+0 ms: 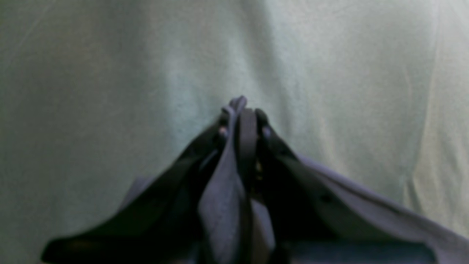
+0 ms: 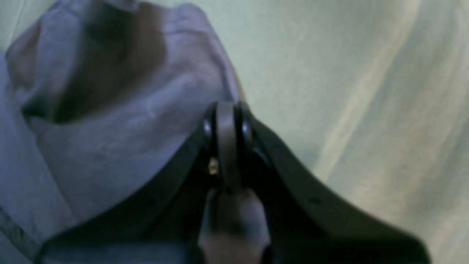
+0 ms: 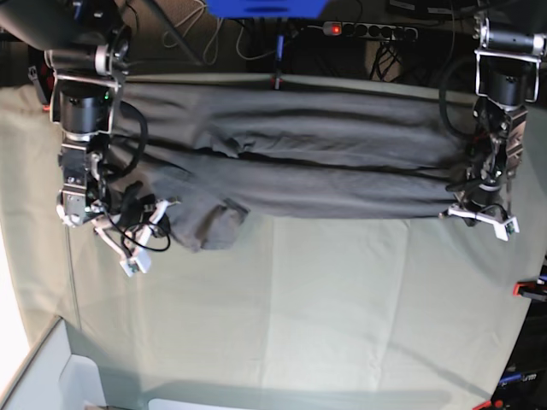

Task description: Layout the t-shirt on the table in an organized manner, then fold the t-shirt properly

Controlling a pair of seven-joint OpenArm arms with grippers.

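Laying-out step: both grippers, left [image 1: 243, 113] and right [image 2: 227, 110], clenched the t-shirt [image 3: 291, 162] along the table's [image 3: 342, 299] middle; next, lower flat.

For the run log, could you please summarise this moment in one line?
left gripper: shut on dark grey fabric t-shirt | right gripper: shut on t-shirt | stretched across table

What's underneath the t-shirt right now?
The t-shirt, held by both the left gripper and right gripper, lies across the table. Pale green cloth surrounds it; anything beneath is covered.
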